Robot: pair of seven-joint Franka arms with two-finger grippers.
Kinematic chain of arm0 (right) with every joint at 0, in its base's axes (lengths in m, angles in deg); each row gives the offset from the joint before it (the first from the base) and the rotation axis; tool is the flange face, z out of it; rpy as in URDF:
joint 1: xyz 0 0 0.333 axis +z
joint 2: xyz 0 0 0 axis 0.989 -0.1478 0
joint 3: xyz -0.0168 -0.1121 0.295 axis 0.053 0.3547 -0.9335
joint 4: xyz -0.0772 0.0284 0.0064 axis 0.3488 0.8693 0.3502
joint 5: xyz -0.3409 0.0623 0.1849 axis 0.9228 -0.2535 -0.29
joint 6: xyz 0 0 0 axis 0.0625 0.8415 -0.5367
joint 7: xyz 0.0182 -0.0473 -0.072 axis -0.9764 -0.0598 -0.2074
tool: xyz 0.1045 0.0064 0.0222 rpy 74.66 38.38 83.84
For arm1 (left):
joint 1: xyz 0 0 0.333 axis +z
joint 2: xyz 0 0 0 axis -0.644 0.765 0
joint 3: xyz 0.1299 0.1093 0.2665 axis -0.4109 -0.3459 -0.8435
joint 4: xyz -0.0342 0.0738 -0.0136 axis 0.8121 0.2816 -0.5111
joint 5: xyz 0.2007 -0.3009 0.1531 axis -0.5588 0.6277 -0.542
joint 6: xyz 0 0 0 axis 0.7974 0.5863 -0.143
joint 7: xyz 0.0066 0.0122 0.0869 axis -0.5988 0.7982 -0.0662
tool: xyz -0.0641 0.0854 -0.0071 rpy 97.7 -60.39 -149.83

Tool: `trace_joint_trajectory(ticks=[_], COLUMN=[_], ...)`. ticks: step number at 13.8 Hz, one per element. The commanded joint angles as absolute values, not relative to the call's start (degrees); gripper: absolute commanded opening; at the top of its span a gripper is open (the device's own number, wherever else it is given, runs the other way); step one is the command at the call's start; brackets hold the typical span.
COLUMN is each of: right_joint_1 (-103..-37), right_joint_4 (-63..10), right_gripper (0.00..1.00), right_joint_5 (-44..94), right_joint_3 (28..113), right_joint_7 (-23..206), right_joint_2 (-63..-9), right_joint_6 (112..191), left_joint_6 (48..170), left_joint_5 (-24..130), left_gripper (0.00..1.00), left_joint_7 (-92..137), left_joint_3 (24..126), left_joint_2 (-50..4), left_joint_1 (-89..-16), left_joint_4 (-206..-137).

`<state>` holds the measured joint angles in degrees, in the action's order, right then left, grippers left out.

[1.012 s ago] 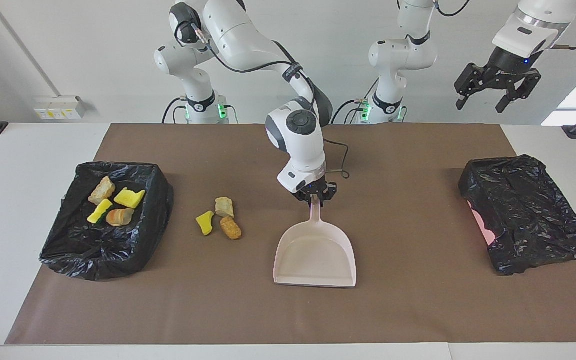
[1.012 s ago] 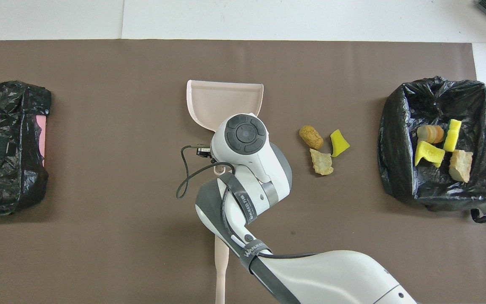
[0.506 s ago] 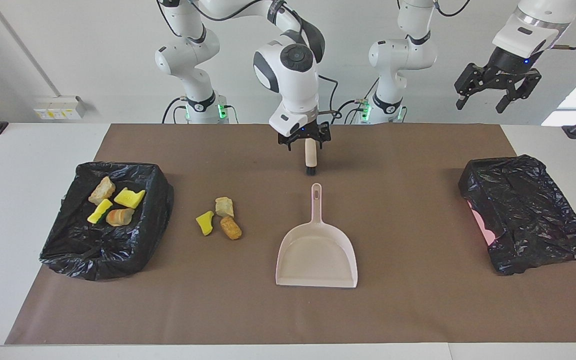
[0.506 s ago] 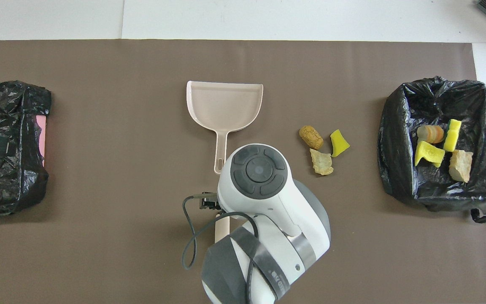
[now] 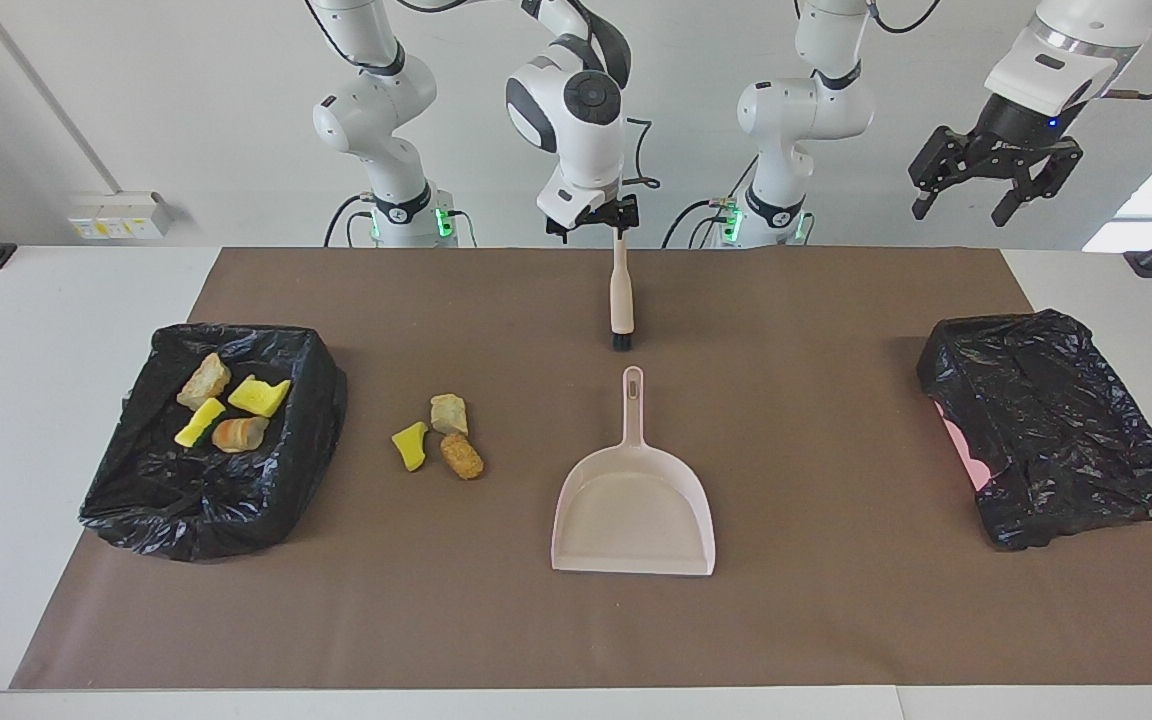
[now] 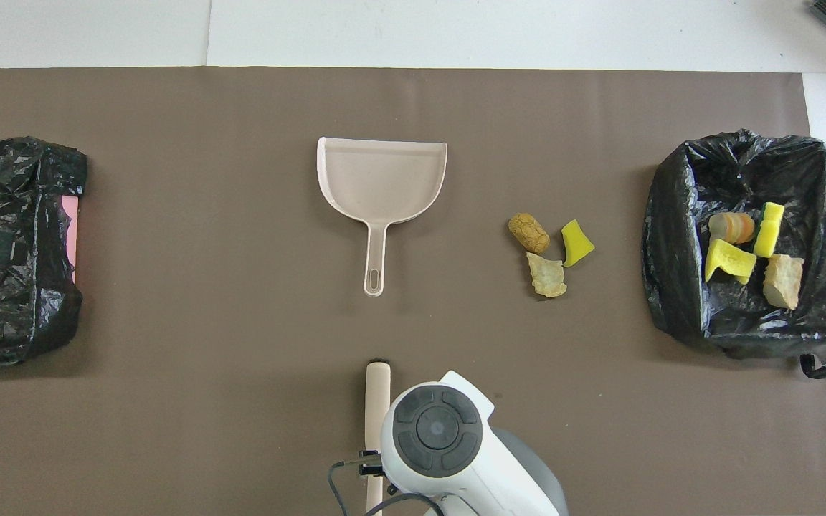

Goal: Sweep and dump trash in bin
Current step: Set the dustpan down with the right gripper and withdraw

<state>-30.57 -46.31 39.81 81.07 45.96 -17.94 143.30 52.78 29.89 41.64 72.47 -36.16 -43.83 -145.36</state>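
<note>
Beside the dustpan (image 5: pixel 633 510), toward the right arm's end of the table, three pieces of the trash lie loose on the brown mat (image 5: pixel 836 620): a yellow sponge bit (image 5: pixel 411 445), a beige lump (image 5: pixel 448 413) and an orange-brown piece (image 5: pixel 461 456), clustered close together. Farther from the dustpan on that same side sits a bin lined with a black bag (image 5: pixel 321 400), and four more pieces already lie in it, so I judge the job a little over half done.

The dustpan rests flat and empty, its handle pointing toward the robots and its open lip away from them. That suits a grab from the robots' end, but not yet the loose pieces, which lie off to its side. A brush (image 5: pixel 621 295) lies just nearer the robots than the dustpan's handle, almost in line with it.

The right gripper (image 5: pixel 608 222) hangs over the robot-side end of the brush, presumably because the brush is the tool wanted next. Its pincer is apart, but I cannot tell whether it touches the handle.

Well away from the dustpan, the left gripper (image 5: pixel 996 178) waits high over the table's other end, its pincer spread apart and empty, above a second bag-covered bin (image 5: pixel 1056 430).
</note>
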Motion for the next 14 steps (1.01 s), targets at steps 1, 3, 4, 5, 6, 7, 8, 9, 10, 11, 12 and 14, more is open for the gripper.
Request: trace_joint_trajectory(ticks=[1, 3, 4, 5, 6, 7, 8, 9, 10, 11, 12, 14], right_joint_1=[-28.33, -24.74, -22.81, -21.66, -21.65, -21.65, -21.65, -21.38, -21.21, -21.29, -21.38, -21.56], right_joint_4=[-50.54, -51.77, -52.56, -54.74, -55.98, -56.08, -56.08, -56.17, -56.09, -56.08, -56.00, -56.08], right_gripper=[1.00, 1.00, 1.00, 1.00, 1.00, 1.00, 1.00, 1.00, 1.00, 1.00, 1.00, 0.74], right_joint_5=[37.21, 35.72, 35.62, 35.62, 35.62, 35.62, 35.62, 35.62, 35.62, 35.62, 35.62, 35.62], right_joint_3=[81.10, 81.10, 81.10, 81.10, 81.10, 81.10, 81.10, 81.10, 81.19, 81.19, 81.19, 81.19], right_joint_7=[43.10, 40.74, 38.81, 37.57, 37.47, 37.38, 37.38, 37.30, 37.21, 37.21, 37.30, 38.35], right_joint_2=[-16.89, -18.11, -19.16, -19.09, -19.00, -19.26, -19.78, -20.83, -21.10, -21.37, -21.63, -21.72], right_joint_6=[150.06, 153.15, 154.99, 157.71, 159.73, 160.80, 162.20, 162.91, 162.92, 163.53, 164.75, 164.94], left_joint_6=[51.40, 51.49, 51.40, 51.32, 51.40, 52.53, 54.02, 55.52, 58.14, 61.04, 64.55, 72.28], left_joint_5=[30.21, 30.21, 30.39, 30.74, 30.74, 30.91, 30.92, 30.92, 30.92, 30.92, 30.92, 30.83], left_gripper=[1.00, 1.00, 1.00, 1.00, 1.00, 1.00, 1.00, 1.00, 1.00, 1.00, 1.00, 1.00], left_joint_7=[41.93, 41.67, 41.49, 41.40, 41.06, 40.88, 40.96, 41.05, 41.05, 40.53, 39.39, 35.71], left_joint_3=[72.79, 72.97, 73.49, 74.19, 74.98, 75.25, 75.60, 75.52, 75.52, 75.60, 75.52, 75.60], left_joint_2=[-36.27, -36.18, -36.27, -36.44, -37.40, -38.54, -39.08, -38.99, -38.73, -38.38, -37.77, -35.75], left_joint_1=[-43.25, -43.78, -44.13, -45.09, -45.88, -46.41, -48.42, -51.05, -53.25, -54.75, -57.29, -60.99], left_joint_4=[-144.52, -144.52, -144.52, -144.78, -145.91, -148.19, -150.21, -152.06, -153.82, -155.75, -158.03, -162.16])
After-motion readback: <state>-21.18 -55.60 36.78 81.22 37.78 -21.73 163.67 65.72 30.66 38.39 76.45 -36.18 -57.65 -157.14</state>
